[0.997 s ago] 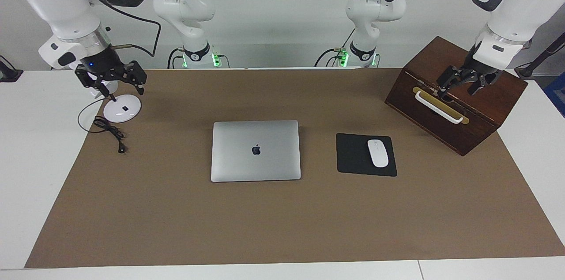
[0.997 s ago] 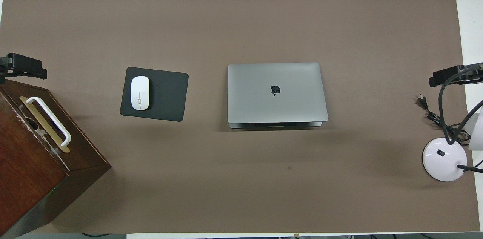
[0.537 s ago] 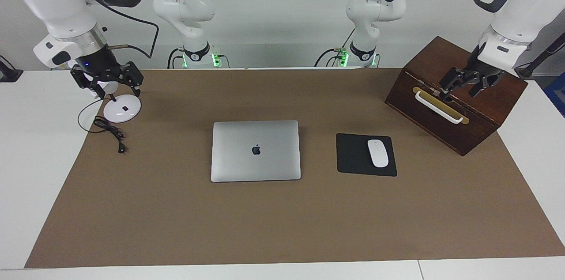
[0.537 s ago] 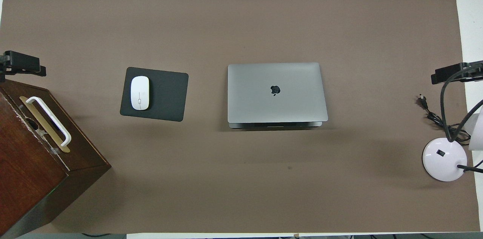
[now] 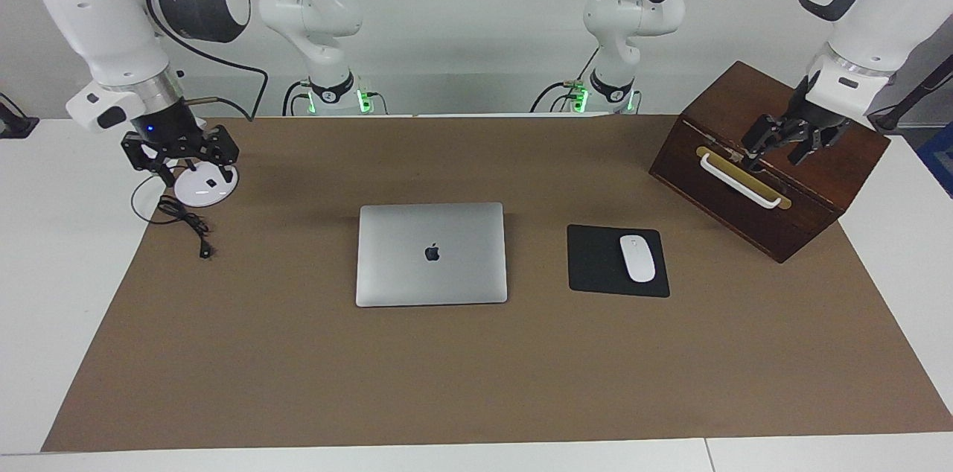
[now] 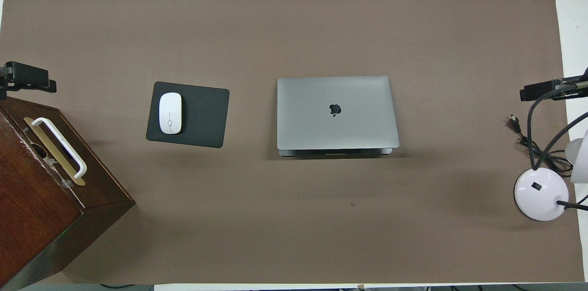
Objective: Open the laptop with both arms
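Laptop: lay closed mid-table, untouched.
Left gripper: spread wide over the wooden box.
Right gripper: spread wide over the lamp base.

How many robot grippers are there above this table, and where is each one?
2. The right gripper hangs over the white lamp base at the right arm's end of the table. The left gripper hangs over the wooden box at the left arm's end. Neither is near the closed laptop.
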